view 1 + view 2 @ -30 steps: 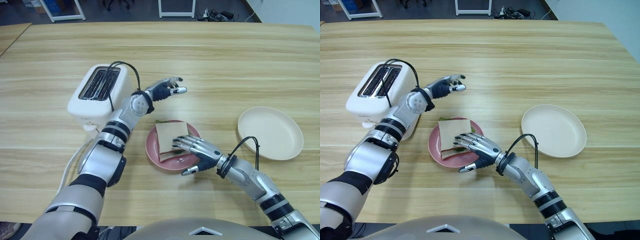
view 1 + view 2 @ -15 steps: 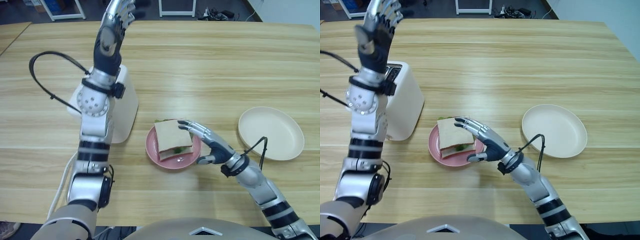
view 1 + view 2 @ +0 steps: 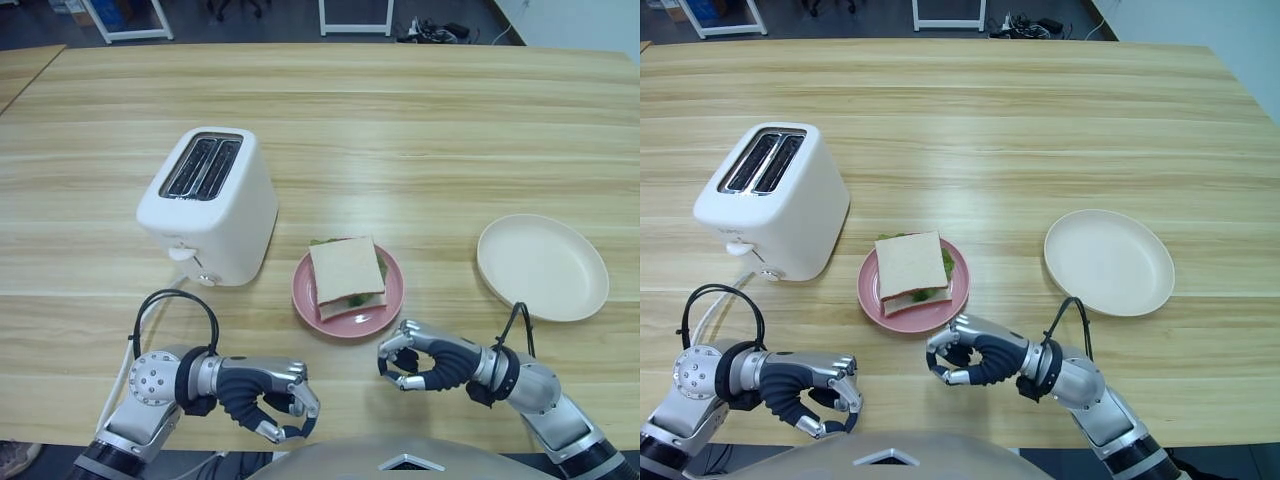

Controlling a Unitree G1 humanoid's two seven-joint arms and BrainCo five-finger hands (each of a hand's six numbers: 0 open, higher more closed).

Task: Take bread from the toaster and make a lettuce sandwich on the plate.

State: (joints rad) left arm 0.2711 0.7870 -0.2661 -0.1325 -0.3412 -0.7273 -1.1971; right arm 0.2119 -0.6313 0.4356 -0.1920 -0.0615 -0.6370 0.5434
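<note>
— Where is the sandwich (image 3: 346,274)?

— On the pink plate (image 3: 304,300), near the middle of the table (image 3: 420,130). The top slice of bread (image 3: 344,268) lies flat and a little askew, and lettuce (image 3: 355,298) peeks out along its near edge and at its far corner.

— And the toaster (image 3: 207,205)?

— It stands upright just to the left of that plate, close but not touching, slots facing up. A white cord (image 3: 143,325) runs from its base toward the near edge of the table.

— What is the left hand (image 3: 262,393) doing?

— It hangs low at the near edge, in front of the toaster and left of the plate. Its fingers are curled inward with nothing in them.

— The right hand (image 3: 428,362)?

— It sits just in front of the pink plate, slightly to the right and apart from the rim. Its fingers are curled into a loose fist too, and it grips nothing.

— Anything else on the table?

— A cream plate (image 3: 541,265) lies on the right side, well apart from the sandwich.
</note>
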